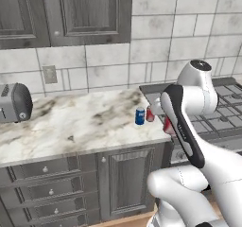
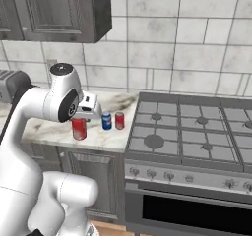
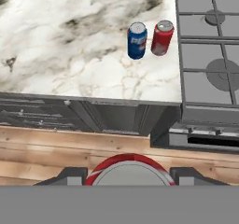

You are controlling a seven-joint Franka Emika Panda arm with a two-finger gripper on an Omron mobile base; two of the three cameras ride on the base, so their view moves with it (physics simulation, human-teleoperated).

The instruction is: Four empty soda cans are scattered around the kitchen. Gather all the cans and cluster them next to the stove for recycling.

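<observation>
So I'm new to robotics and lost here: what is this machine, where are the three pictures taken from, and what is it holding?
It is a white robot arm on a driving base in a simulated kitchen. Two pictures come from cameras on the base, behind the arm to its left and right. The third looks down from the hand itself. On the marble counter, beside the stove, stand a blue can and a red can. The end effector is shut on a third can, red and white, held over the floor in front of the counter.
</observation>
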